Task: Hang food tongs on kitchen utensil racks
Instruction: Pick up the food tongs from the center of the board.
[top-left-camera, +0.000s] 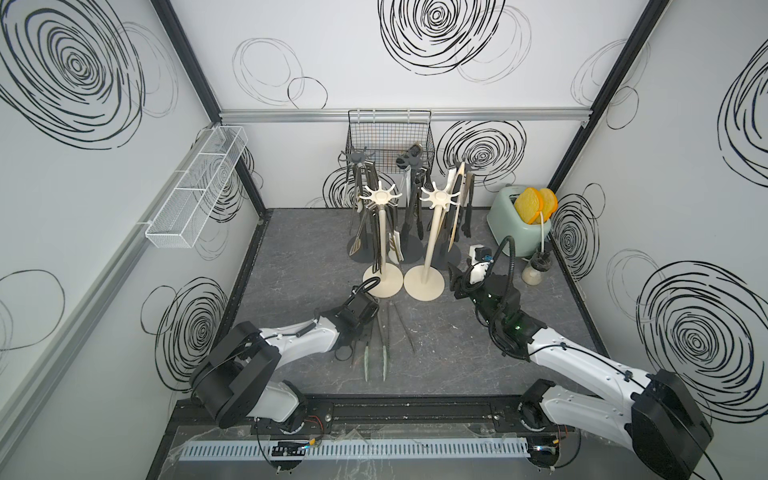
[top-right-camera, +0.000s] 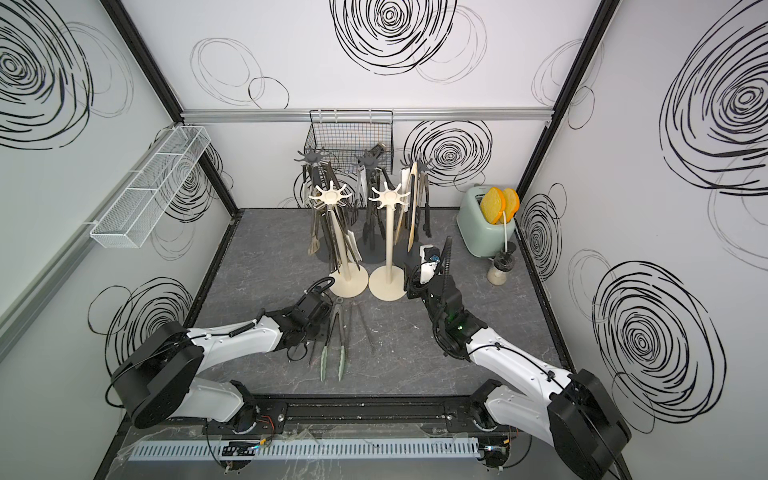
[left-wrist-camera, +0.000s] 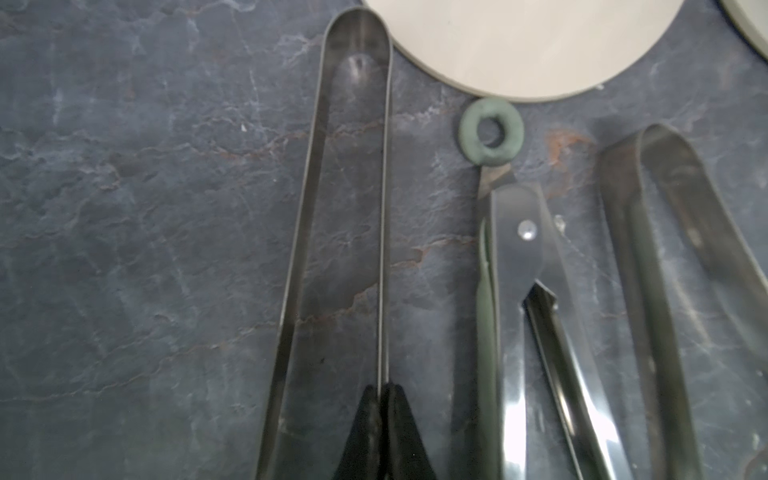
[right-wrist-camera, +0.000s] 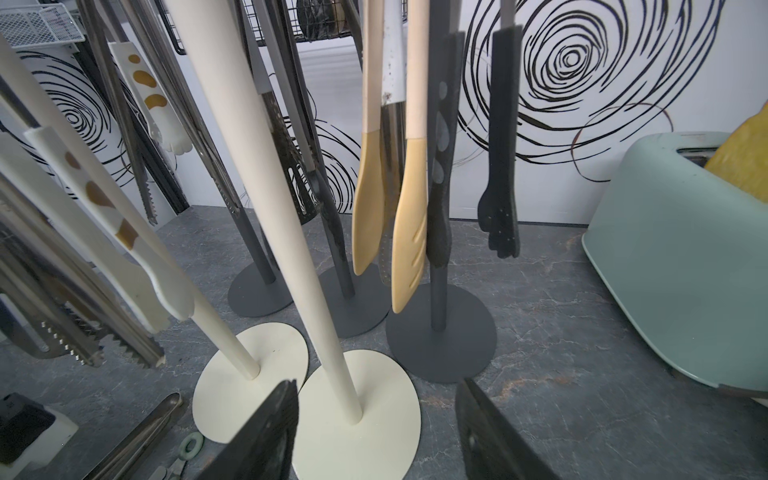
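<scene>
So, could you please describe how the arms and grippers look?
The left arm and right arm have white links, black joints and black cables; a green light glows on the right. The left gripper and right gripper have black wedge fingers.

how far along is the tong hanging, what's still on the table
Mostly done: many tongs already hang from the grey racks and cream racks. In hand: the left gripper is shut on one arm of the plain steel tongs, which lie on the table. Left: those, the green-tipped tongs and a third steel pair. The right gripper is open and empty.
</scene>
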